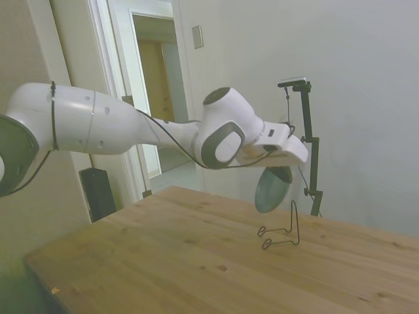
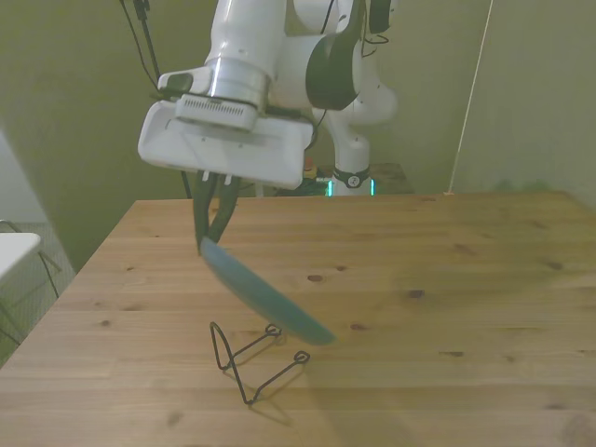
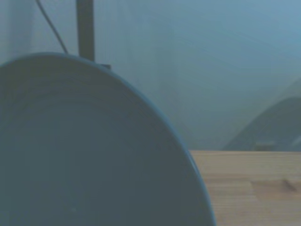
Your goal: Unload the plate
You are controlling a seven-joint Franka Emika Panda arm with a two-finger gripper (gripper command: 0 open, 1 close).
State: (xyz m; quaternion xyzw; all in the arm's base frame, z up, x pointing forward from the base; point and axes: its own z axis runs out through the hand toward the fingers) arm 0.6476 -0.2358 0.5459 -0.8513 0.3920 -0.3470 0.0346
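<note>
The grey-green plate (image 1: 272, 190) (image 2: 265, 295) hangs in the air on edge, tilted, just above the thin black wire rack (image 1: 280, 230) (image 2: 256, 358). My gripper (image 2: 210, 237) is shut on the plate's upper rim, its dark fingers (image 2: 222, 209) pinching it from both sides. In the side view the white hand hides the grip itself. The plate's lower edge is clear of the rack's wires. Up close in the wrist view, the plate (image 3: 89, 150) fills most of the picture, with table wood beside it.
The wooden table (image 1: 196, 261) (image 2: 447, 279) stretches around the rack. A plain wall stands behind the table in the side view, and a doorway (image 1: 157, 98) opens at the back left.
</note>
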